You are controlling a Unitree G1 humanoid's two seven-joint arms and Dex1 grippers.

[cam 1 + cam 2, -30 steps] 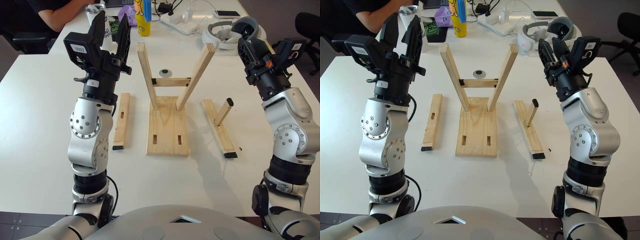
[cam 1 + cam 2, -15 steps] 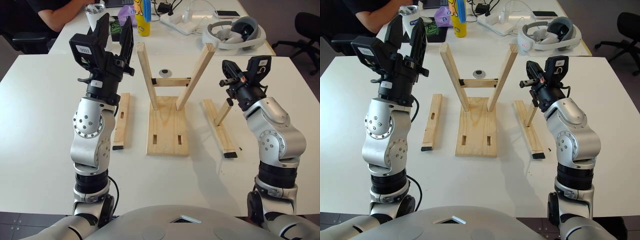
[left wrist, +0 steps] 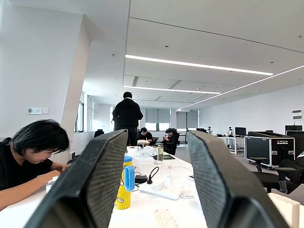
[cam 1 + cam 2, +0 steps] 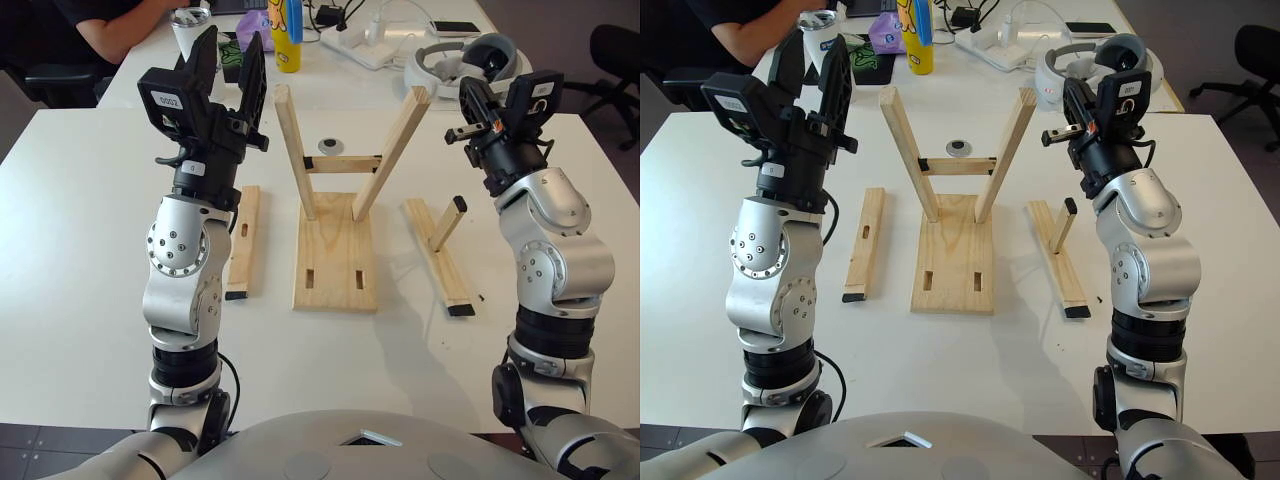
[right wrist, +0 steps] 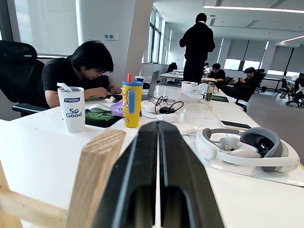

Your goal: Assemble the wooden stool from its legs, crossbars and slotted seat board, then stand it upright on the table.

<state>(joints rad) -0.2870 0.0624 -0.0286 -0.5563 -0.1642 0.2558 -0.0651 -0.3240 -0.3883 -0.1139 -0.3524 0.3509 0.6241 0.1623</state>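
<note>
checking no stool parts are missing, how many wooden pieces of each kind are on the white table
pale wooden legs: 4
short wooden crossbars: 2
flat slotted wooden seat board: 1
total: 7

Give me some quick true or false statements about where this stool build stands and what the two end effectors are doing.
1. Two legs stand in the seat board, joined by a crossbar. True.
2. The left end effector is shut. False: it is open and empty.
3. The right end effector is shut. True.
4. All the board's slots are filled. False: the two near slots are empty.
5. The left loose leg and right loose leg lie flat beside the board. True.
</note>
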